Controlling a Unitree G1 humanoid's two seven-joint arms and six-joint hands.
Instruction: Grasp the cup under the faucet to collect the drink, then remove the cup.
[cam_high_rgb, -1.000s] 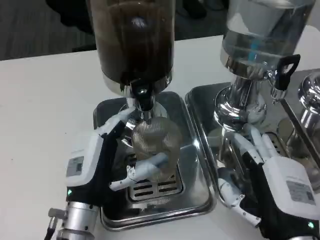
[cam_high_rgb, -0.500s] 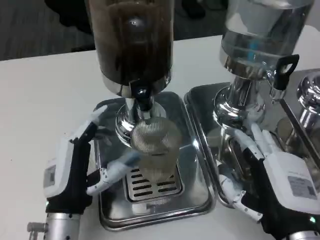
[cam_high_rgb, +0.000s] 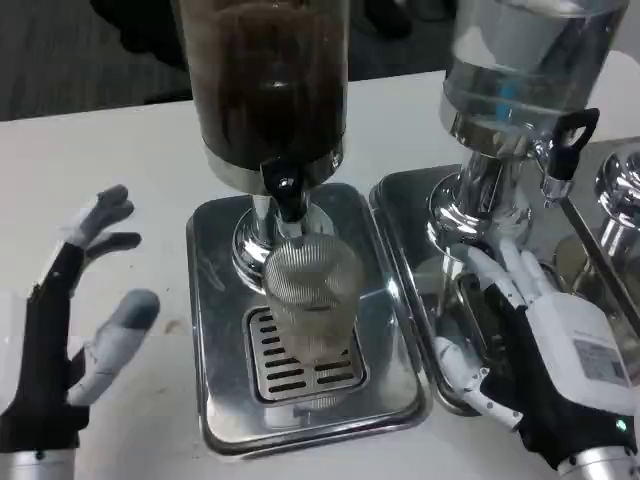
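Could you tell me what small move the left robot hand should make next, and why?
Probably raise the left robot hand and bring it rightward to the dark dispenser's faucet. The cup stands ungripped on the drip grate under the dark dispenser's faucet, while that hand hovers open over the table, clear of the tray.

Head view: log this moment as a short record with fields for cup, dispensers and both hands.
cup: ribbed clear cup upright on the grated drip tray, below the black faucet
dispenser above cup: dark drink dispenser
second dispenser: clear-liquid dispenser on the right
left hand: left hand over the white table left of the tray, fingers spread, holding nothing
right hand: right hand over the neighbouring tray, holding nothing
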